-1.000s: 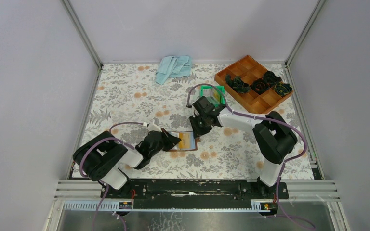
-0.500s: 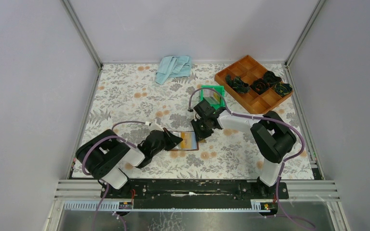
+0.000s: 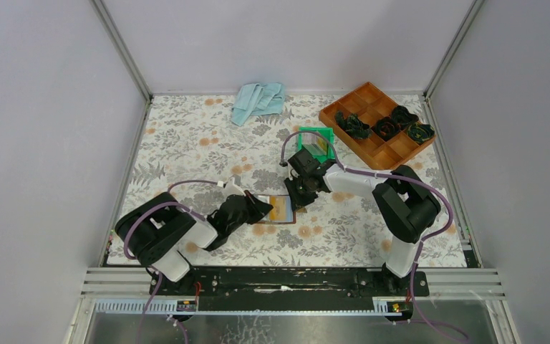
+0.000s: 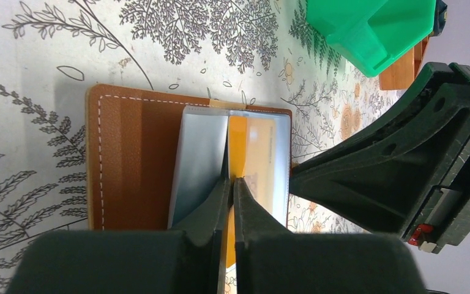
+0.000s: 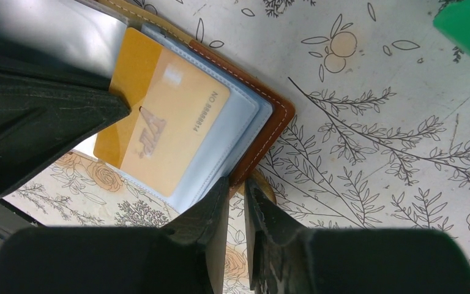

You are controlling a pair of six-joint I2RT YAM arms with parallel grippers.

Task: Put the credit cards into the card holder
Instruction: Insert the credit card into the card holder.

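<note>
The brown leather card holder point(image 4: 131, 162) lies open on the floral table, its clear light-blue sleeves fanned out. It also shows in the top view point(image 3: 281, 212) and the right wrist view point(image 5: 273, 119). A gold-tan credit card point(image 5: 159, 131) sits partly in a sleeve. My left gripper point(image 4: 232, 182) is shut on that card's edge point(image 4: 237, 141) over the holder's middle fold. My right gripper point(image 5: 237, 182) is shut on the holder's brown corner edge. In the top view the left gripper point(image 3: 261, 209) and the right gripper point(image 3: 299, 196) face each other across the holder. No other cards show.
A green plastic bin point(image 3: 316, 141) stands just behind the right gripper and shows in the left wrist view point(image 4: 367, 24). An orange-brown wooden compartment tray point(image 3: 376, 123) with dark items is at the back right. A light blue cloth point(image 3: 258, 100) lies at the back.
The right gripper has shifted a little down. The left gripper has drawn slightly right. The holder and gold card stay between them.
</note>
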